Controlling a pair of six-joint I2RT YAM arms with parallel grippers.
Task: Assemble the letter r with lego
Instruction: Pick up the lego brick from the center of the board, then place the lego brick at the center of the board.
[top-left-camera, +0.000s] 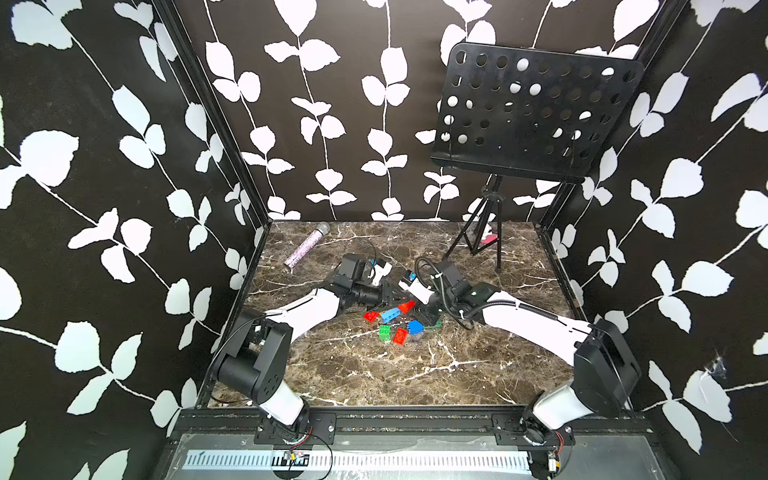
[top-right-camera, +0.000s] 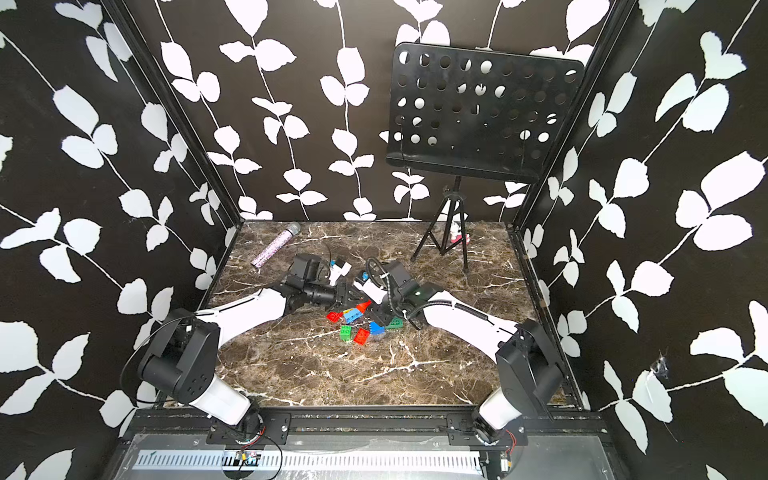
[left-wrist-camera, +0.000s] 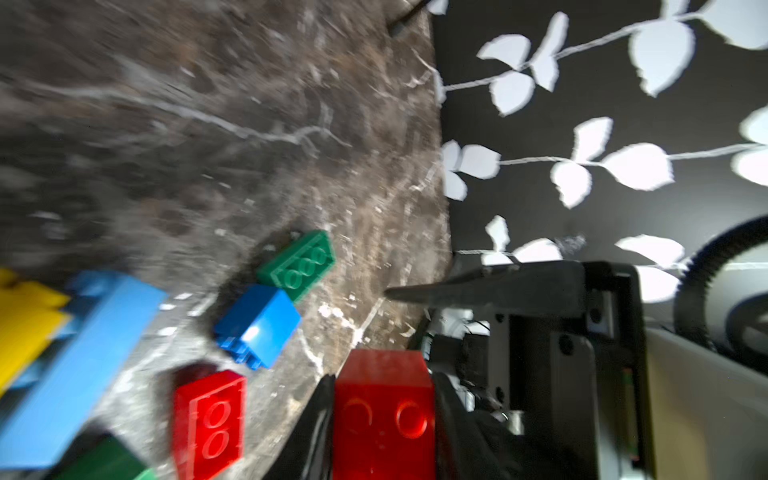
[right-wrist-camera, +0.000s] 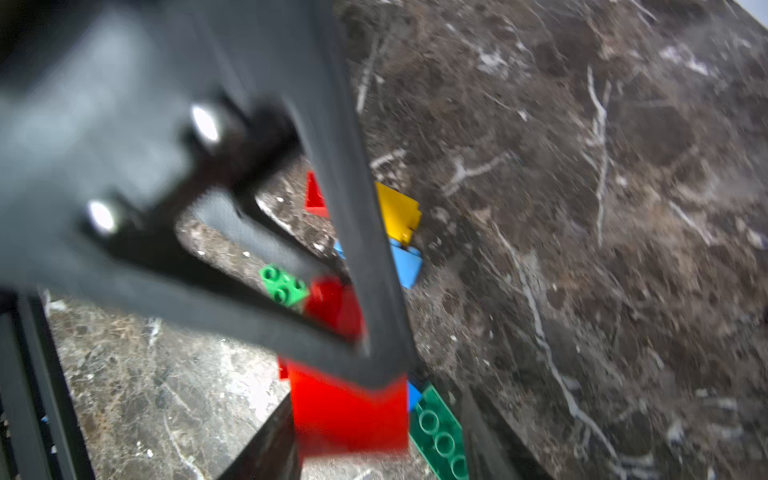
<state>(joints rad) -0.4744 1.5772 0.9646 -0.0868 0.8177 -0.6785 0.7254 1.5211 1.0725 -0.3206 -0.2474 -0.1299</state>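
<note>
The left claw (top-left-camera: 400, 302) is clamped on a red brick (left-wrist-camera: 384, 411). In the left wrist view its fingers (left-wrist-camera: 318, 415) press on two opposite sides of the brick, and the studs face the camera. In both top views this brick sits between the two claws, and it appears to be raised off the table (top-left-camera: 374, 374).

The right claw (right-wrist-camera: 374, 399) faces it from the other side with its jaws apart. In the right wrist view the red brick lies between the fingers, and a gap on one side shows the dark green brick (right-wrist-camera: 442, 436).

The rest of the lego lies loose on the table, just in front of the claws:
- a light blue brick (top-left-camera: 390, 316) with a yellow brick (left-wrist-camera: 25, 324) against it
- a blue brick (top-left-camera: 415, 327) just beside the dark green brick
- a light green brick (top-left-camera: 385, 332)
- a second red brick (top-left-camera: 371, 316)
- a third red brick (top-left-camera: 401, 336)

Both wrist views are blurred.
</note>
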